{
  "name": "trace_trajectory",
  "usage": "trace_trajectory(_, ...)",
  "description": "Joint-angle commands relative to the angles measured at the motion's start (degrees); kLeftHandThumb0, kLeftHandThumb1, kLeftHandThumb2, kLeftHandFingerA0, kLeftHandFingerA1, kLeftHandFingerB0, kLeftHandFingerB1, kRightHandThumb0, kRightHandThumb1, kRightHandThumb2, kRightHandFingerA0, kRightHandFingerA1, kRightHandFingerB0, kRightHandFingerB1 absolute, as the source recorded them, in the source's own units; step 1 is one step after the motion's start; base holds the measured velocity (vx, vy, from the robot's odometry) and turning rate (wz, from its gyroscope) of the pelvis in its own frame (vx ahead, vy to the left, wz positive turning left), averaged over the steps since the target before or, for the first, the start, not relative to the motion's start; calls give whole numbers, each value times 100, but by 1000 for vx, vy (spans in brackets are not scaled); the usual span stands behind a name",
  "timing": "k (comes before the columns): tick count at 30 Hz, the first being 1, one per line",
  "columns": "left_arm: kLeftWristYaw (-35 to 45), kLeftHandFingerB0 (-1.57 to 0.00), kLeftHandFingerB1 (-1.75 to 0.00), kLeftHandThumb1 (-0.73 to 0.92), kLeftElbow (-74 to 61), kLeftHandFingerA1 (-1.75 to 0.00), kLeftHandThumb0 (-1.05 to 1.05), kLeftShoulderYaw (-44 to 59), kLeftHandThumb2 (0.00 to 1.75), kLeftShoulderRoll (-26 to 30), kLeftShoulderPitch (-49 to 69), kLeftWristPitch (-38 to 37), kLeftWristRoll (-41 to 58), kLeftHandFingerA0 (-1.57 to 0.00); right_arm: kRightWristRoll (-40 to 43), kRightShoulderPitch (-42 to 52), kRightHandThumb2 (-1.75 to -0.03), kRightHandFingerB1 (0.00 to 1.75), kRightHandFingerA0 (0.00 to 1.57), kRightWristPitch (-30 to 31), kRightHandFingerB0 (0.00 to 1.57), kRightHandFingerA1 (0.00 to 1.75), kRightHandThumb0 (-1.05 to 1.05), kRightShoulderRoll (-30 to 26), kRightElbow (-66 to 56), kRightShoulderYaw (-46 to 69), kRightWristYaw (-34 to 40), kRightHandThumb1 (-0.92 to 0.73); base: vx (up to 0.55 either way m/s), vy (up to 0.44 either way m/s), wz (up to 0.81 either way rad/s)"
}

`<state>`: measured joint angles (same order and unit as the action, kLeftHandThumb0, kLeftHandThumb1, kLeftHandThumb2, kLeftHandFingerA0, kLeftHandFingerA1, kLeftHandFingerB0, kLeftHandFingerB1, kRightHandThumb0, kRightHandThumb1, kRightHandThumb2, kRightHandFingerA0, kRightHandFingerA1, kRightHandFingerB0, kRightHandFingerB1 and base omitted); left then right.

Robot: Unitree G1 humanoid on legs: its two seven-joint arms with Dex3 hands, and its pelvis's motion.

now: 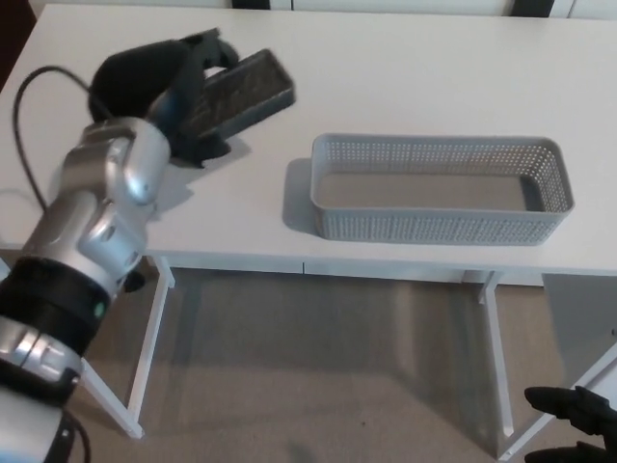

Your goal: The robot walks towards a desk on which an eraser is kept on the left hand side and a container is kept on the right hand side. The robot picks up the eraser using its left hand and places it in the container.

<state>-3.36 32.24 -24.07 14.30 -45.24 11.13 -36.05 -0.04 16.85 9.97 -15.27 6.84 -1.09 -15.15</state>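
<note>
Left hand (pixel 159 82) grips eraser (pixel 241 94) (tilted) beside container (pixel 439 224).

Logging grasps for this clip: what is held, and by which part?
The left hand holds the eraser by its left end; the right hand holds nothing.
</note>
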Motion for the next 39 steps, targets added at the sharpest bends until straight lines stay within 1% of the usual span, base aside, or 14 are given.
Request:
trace_trajectory(1, 197, -68, -110, 61, 32, -128, -48, -465, 89, -253, -308, -55, -378, -86, -138, 50, -83, 51, 49, -45, 19, 63, -16, -76, 66, -99, -17, -38, 0, 0, 0)
trace_trajectory(2, 182, -63, -97, 69, 43, -158, -34, -513, 64, -329, -338, -131, -342, -73, -123, 54, -83, 51, 49, -18, 19, 63, -15, -69, 45, -92, -4, -38, 0, 0, 0)
trace_trajectory(4, 90, -62, -103, 74, 36, -158, -33, -637, 65, -407, -309, -122, -403, -72, -138, 144, -83, 51, 51, 23, 19, 63, -14, -46, -34, -119, 36, -38, 0, 0, 0)
trace_trajectory(5, 237, -56, -45, 75, 64, -152, -32, -776, 65, -577, -421, 61, -476, -76, -243, 136, -83, 52, 53, -113, 20, 64, -16, -92, 19, -184, 49, -38, 0, 0, 0)
trace_trajectory(6, 360, -61, -45, 75, 103, -128, -31, -863, 63, -707, -522, 261, -530, -80, -260, 111, -83, 52, 52, -198, 20, 64, -16, -101, 68, -206, 39, -38, 0, 0, 0)
trace_trajectory(9, 105, -61, -46, 80, 264, -126, -32, -799, 64, -1061, -664, 106, -373, -82, -243, 10, -83, 52, 53, -175, 21, 64, -17, -111, 80, -167, 53, -37, 0, 0, 0)
trace_trajectory(10, 163, -53, -65, 63, 270, -109, -29, -854, 102, -1104, -716, 146, -444, -89, -245, 15, -83, 52, 53, -196, 21, 65, -16, -125, 54, -163, 35, -38, 0, 0, 0)
trace_trajectory(11, 241, -66, -52, 76, 256, -128, -30, -928, 65, -1142, -751, 193, -524, -80, -276, 40, -83, 53, 54, -194, 22, 65, -18, -138, 18, -177, 36, -37, 0, 0, 0)
trace_trajectory(20, 539, -65, -57, 77, -2, -136, -35, -1495, 63, -1551, -837, 390, -865, -80, -177, 58, -83, 52, 52, -142, 22, 64, -17, -10, 114, -233, -27, -37, 0, 0, 0)
trace_trajectory(24, 681, -61, -44, 71, -152, -129, -27, -1710, 62, -1580, -800, 465, -1005, -87, -158, 111, -82, 53, 54, -193, 24, 65, -17, 20, 161, -271, -58, -36, 0, 0, 0)
trace_trajectory(25, 743, -57, -42, 71, -135, -126, -26, -1709, 62, -1696, -768, 539, -945, -86, -169, 144, -55, 42, 61, -254, 35, 51, -20, -32, 173, -271, -97, -53, 0, 0, 0)
trace_trajectory(26, 1438, -19, -27, 64, -163, -48, -60, -1677, 60, -1868, -793, 820, -700, -19, -168, 126, -55, 43, 61, -299, 37, 51, -19, -42, 223, -261, -104, -52, 0, 0, 0)
trace_trajectory(27, 1916, 0, -6, 56, -115, 0, -90, -1826, 90, -1882, -898, 1012, -777, 0, -173, 113, -55, 43, 61, -279, 38, 52, -19, -50, 165, -265, -111, -52, 0, 0, 0)
trace_trajectory(39, 2274, 0, 0, 64, -325, 0, -104, -1881, 104, -1451, -637, 951, -855, 0, -286, -50, -55, 43, 62, -149, 39, 51, -21, -55, 118, -421, -75, -52, 0, 0, 0)
